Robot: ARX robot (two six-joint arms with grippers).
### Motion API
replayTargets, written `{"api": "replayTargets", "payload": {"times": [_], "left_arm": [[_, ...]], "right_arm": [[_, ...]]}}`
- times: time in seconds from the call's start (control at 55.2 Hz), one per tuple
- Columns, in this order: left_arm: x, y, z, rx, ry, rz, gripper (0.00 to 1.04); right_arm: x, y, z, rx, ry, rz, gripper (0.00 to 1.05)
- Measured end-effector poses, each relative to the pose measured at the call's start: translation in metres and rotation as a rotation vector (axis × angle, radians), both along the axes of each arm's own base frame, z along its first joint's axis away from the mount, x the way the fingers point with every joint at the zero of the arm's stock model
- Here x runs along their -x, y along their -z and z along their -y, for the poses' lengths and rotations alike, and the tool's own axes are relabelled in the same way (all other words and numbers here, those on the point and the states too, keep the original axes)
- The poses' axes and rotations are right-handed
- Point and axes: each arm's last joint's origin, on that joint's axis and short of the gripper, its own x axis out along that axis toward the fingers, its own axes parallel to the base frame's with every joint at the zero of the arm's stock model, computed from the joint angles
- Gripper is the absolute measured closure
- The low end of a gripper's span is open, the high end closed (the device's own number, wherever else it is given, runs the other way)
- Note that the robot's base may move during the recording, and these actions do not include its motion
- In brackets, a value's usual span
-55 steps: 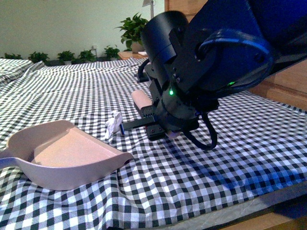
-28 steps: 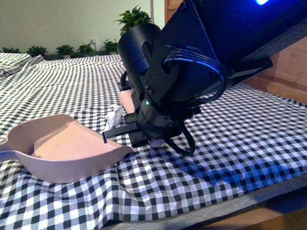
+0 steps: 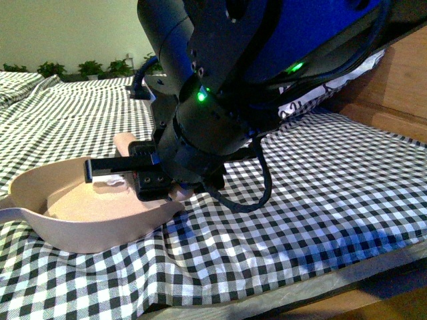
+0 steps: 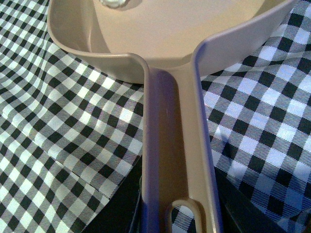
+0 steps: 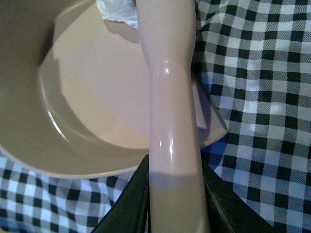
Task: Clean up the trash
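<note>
With the trash (image 5: 116,10) already inside the dustpan (image 3: 73,227), keep your right gripper (image 5: 172,194) clamped on the brush handle (image 5: 167,97) (left gripper's grip unclear) and sweep gently inward.

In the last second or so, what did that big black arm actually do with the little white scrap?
The right arm swept its pink brush leftward across the checked cloth, pushing the white scrap off the cloth and into the dustpan. The right gripper kept its hold on the brush handle. The dustpan stayed where it was, its handle by the left gripper.
</note>
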Motion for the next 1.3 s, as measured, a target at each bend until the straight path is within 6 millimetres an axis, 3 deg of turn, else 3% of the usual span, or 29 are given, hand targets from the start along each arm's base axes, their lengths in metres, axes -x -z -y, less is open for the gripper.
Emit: {"api": "replayTargets", "payload": {"times": [0.199,0.562,1.015,1.141,1.305], "left_arm": [[0.0,0.0,0.0,0.0,0.0,0.0,0.77],[0.0,0.0,0.0,0.0,0.0,0.0,0.77],[0.0,0.0,0.0,0.0,0.0,0.0,0.77],[0.0,0.0,0.0,0.0,0.0,0.0,0.77],[0.0,0.0,0.0,0.0,0.0,0.0,0.77]], "right_arm": [[0.005,-0.011,0.008,-0.013,-0.018,0.004,0.83],[-0.008,-0.025,0.037,-0.028,0.075,0.078,0.83],[-0.032,-0.043,0.111,-0.034,0.33,0.179,0.83],[-0.028,-0.052,0.125,-0.043,0.357,0.207,0.83],[-0.008,-0.073,0.151,-0.064,0.382,0.254,0.83]]}}
